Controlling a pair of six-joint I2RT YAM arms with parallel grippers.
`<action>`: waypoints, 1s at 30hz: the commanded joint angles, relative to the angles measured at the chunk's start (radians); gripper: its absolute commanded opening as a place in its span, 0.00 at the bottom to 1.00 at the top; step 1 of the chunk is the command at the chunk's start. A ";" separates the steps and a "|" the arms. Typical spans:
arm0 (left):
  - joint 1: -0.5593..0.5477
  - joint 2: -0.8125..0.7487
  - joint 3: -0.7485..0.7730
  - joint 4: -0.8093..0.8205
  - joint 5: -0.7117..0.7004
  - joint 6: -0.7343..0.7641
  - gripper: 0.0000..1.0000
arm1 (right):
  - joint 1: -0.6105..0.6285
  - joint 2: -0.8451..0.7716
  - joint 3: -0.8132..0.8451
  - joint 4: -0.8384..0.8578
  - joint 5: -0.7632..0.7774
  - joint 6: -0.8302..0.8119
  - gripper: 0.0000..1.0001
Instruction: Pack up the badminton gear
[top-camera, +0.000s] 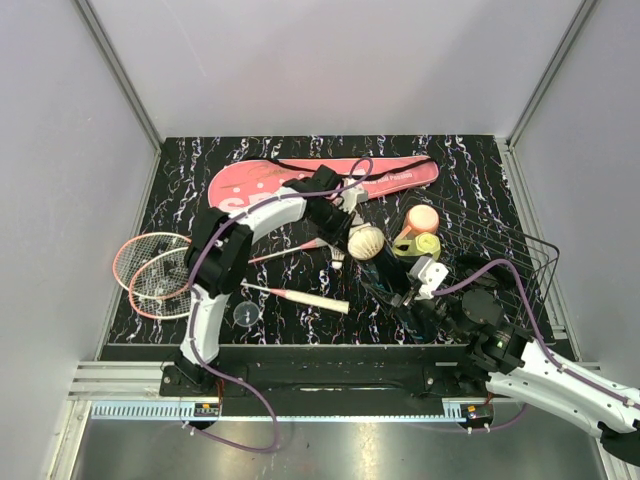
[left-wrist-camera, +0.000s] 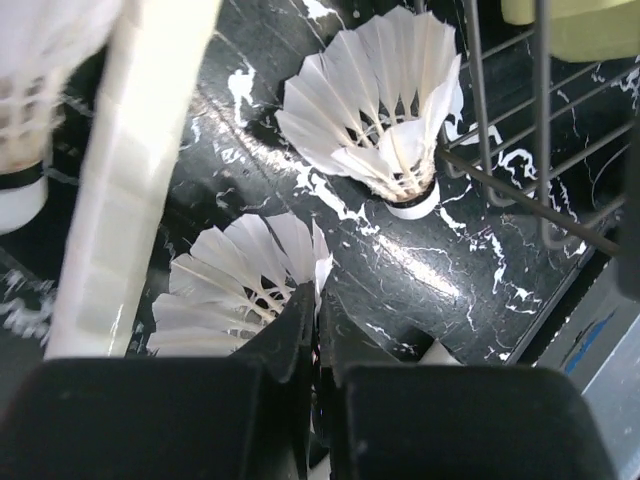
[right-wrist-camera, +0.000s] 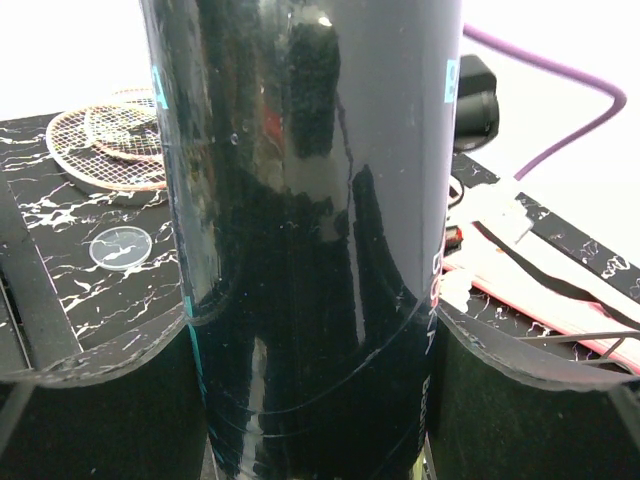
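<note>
One grip — left claw (left-wrist-camera: 318, 335) shut and empty, right claw (right-wrist-camera: 315, 345) clamping the black tube (right-wrist-camera: 300, 150).

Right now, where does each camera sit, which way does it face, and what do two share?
Top external: above and behind the bases, looking down on the table; left arm and right arm show.
Left wrist: looks down at two shuttlecocks beside the wire basket; the shut left gripper shows.
Right wrist: looks across the table; the right gripper clasps the black tube.
Shared: top and right wrist both see the racquets.
</note>
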 joint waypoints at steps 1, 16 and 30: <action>-0.005 -0.203 -0.018 0.026 -0.181 -0.090 0.00 | 0.008 0.014 -0.009 -0.018 -0.009 0.068 0.41; 0.075 -1.166 -0.385 0.208 -0.196 -0.439 0.08 | 0.010 0.319 0.074 0.014 -0.088 0.028 0.41; -0.195 -1.127 -0.394 0.388 -0.308 -0.521 0.04 | 0.008 0.290 0.074 0.017 -0.119 0.023 0.41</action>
